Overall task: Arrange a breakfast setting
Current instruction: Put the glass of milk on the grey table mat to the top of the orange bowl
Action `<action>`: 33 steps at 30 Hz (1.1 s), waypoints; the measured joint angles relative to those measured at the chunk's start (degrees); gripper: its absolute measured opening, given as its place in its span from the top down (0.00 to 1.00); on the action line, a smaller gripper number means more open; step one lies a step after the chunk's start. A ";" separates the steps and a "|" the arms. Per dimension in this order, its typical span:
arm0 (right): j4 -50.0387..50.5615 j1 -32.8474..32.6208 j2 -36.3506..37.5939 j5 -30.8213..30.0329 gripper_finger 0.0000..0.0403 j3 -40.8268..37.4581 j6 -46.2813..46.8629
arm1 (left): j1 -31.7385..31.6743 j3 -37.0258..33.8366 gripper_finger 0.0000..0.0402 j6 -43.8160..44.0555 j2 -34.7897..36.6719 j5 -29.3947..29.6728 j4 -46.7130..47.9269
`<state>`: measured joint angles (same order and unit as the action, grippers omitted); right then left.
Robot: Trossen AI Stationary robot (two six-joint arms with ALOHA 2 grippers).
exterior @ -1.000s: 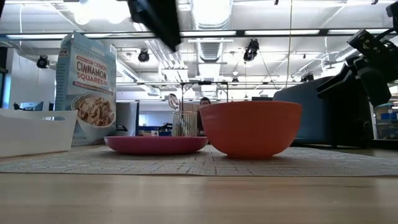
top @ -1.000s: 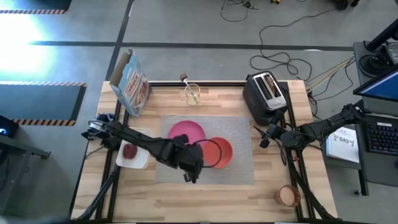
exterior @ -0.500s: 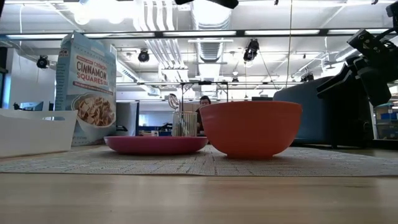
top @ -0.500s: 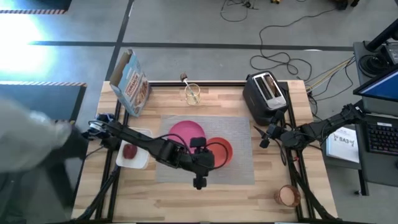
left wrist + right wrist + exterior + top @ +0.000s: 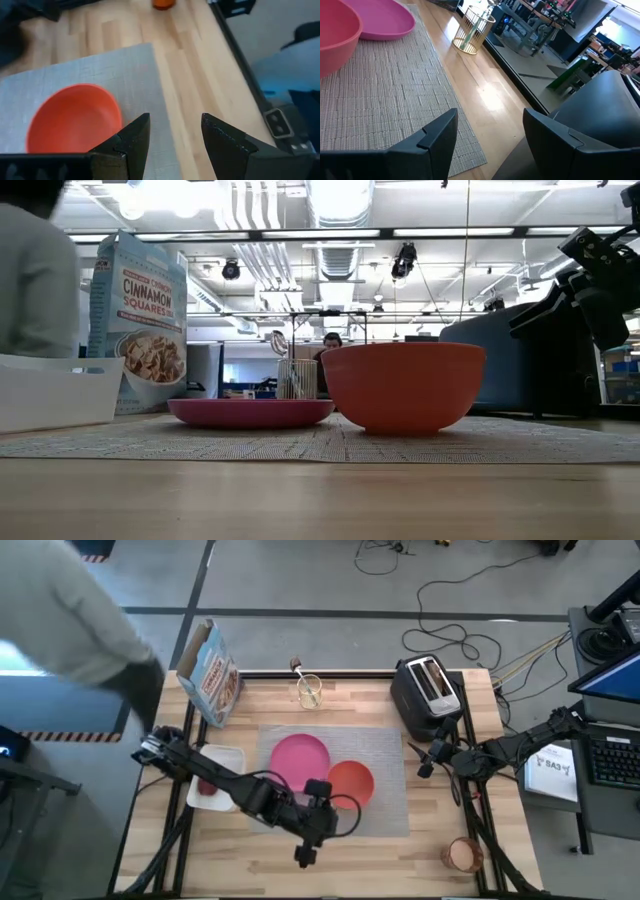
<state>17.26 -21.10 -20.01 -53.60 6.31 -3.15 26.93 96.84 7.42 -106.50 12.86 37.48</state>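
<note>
The left gripper [image 5: 304, 858] has moved away from the red-orange bowl [image 5: 350, 782]. One second ago it hung over the bowl's near-left edge; now it is above bare wood near the front edge of the table, just off the grey woven placemat [image 5: 385, 815]. In its own wrist view the two dark fingers [image 5: 132, 141] stand apart with nothing between them, so the bowl is released. The bowl itself has not shifted in this second: it sits upright on the placemat, just beside the round pink plate [image 5: 300, 757] and, as far as the high view shows, touching its rim. In the low view bowl [image 5: 403, 385] and plate [image 5: 250, 412] both rest flat on the mat.

I judge from this that placing the bowl is finished and the left arm is pulling back to fetch the next thing. The small orange-tinted cup [image 5: 463, 855] is not yet on the mat; it stands near the front right corner of the table. The dark-red fruit [image 5: 207, 783] lies in the white tray [image 5: 232, 802] at the left, partly hidden by the arm.

The right gripper [image 5: 422, 762] has not moved; it waits beside the black toaster [image 5: 427, 692], its fingers [image 5: 435, 137] spread and empty.

A person in a grey sleeve [image 5: 60, 615] has also come into view beyond the table's far left corner, near the cereal box [image 5: 210, 673].
</note>
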 joint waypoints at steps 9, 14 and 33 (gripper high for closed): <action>-0.06 0.77 0.02 -4.56 0.47 0.02 -3.46 | -0.37 -0.33 0.60 2.11 2.48 0.64 6.70; 0.01 0.74 0.02 -4.52 0.47 0.01 -7.56 | -1.02 -0.96 0.60 1.88 4.45 2.36 6.95; -0.65 0.74 -0.02 15.16 0.47 0.02 -3.87 | -1.46 -25.04 0.60 9.86 18.72 3.51 -14.15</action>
<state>16.61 -20.36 -20.03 -38.44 6.33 -7.03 25.47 71.80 17.28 -87.78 16.37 23.33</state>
